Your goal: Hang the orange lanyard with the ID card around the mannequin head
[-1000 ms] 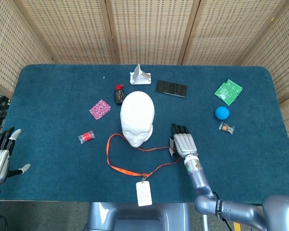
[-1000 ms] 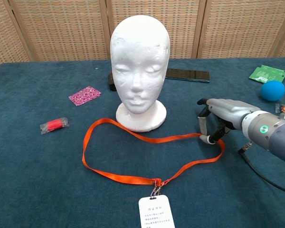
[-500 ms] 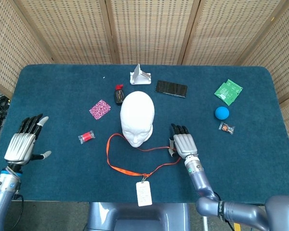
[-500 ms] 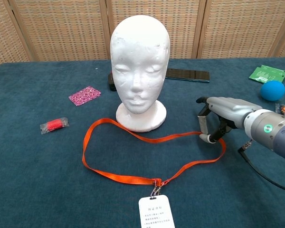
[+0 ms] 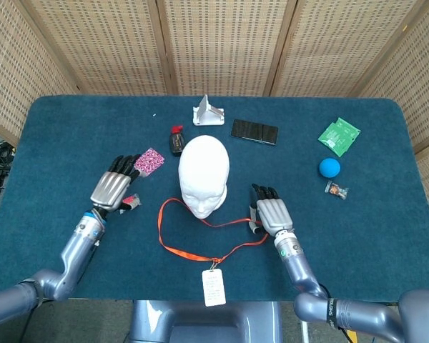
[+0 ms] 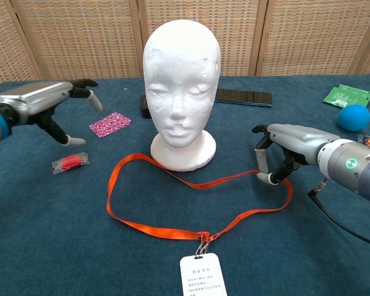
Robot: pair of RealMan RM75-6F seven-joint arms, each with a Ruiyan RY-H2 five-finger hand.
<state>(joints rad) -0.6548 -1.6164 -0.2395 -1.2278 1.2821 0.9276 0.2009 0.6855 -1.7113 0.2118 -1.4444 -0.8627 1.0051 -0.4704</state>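
Note:
The white mannequin head (image 5: 204, 171) (image 6: 182, 80) stands upright at the table's middle. The orange lanyard (image 5: 182, 251) (image 6: 154, 231) lies in a loop on the blue cloth in front of its base, with the white ID card (image 5: 213, 287) (image 6: 203, 275) at the near edge. My right hand (image 5: 270, 212) (image 6: 283, 148) sits at the loop's right bend, thumb and fingers curled down around the strap, pinching it. My left hand (image 5: 114, 187) (image 6: 46, 102) hovers left of the head, fingers spread, holding nothing, just above a red wrapped candy (image 6: 69, 162).
A pink patterned card (image 5: 148, 161) lies beside my left hand. Behind the head are a black-and-red item (image 5: 176, 140), a white stand (image 5: 209, 113) and a black phone (image 5: 254, 131). At the right lie a green packet (image 5: 339, 136), blue ball (image 5: 329, 167) and small snack (image 5: 336, 189).
My left arm has swung in from the table's left edge to beside the head, over the red candy. The right hand edged slightly left with the strap.

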